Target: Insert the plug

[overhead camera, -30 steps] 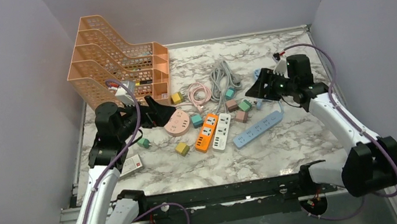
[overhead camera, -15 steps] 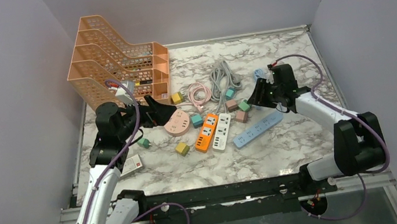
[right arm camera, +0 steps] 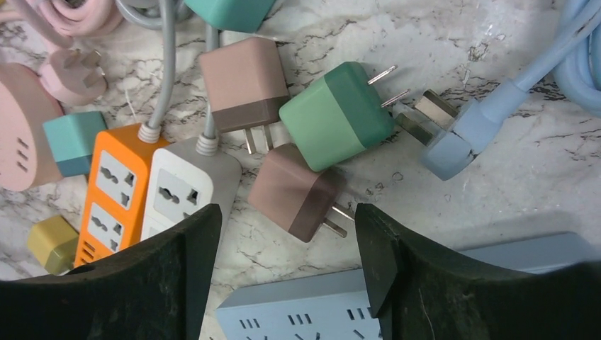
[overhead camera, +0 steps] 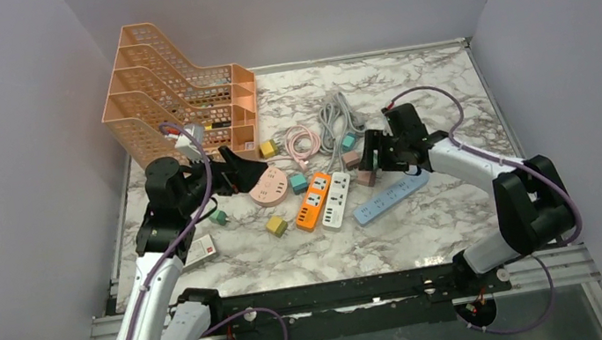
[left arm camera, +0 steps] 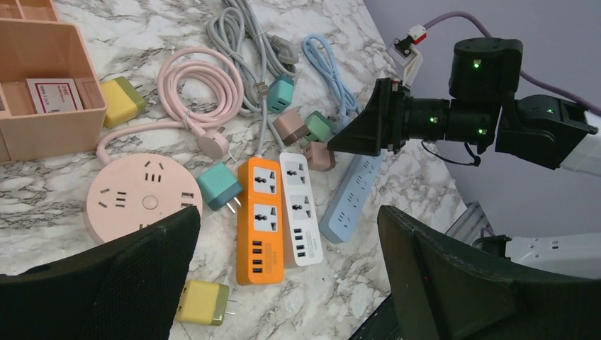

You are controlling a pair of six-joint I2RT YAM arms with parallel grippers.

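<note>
My right gripper [overhead camera: 374,156] hangs open over the plug cluster, nothing between its fingers. In the right wrist view it [right arm camera: 287,225] frames a brown plug [right arm camera: 294,190] lying on the marble, just above the blue power strip [right arm camera: 298,308]. A green plug [right arm camera: 336,117] and a second brown plug [right arm camera: 241,83] lie beyond it. The orange strip [overhead camera: 313,201], white strip [overhead camera: 335,200] and blue strip [overhead camera: 390,196] lie side by side mid-table. My left gripper [overhead camera: 237,168] is wide open and empty above the round pink socket [overhead camera: 270,187]; from its wrist, it [left arm camera: 287,227] looks down on the strips.
A peach desk organiser [overhead camera: 181,98] stands at the back left. A coiled pink cable [overhead camera: 302,141] and grey cable [overhead camera: 330,117] lie behind the strips. Yellow plug [overhead camera: 277,225], teal plug [overhead camera: 298,183] and a white box [overhead camera: 199,251] are scattered front left. Walls close in on both sides.
The right arm came down toward the plug cluster; its jaws widened. The left arm stayed still.
</note>
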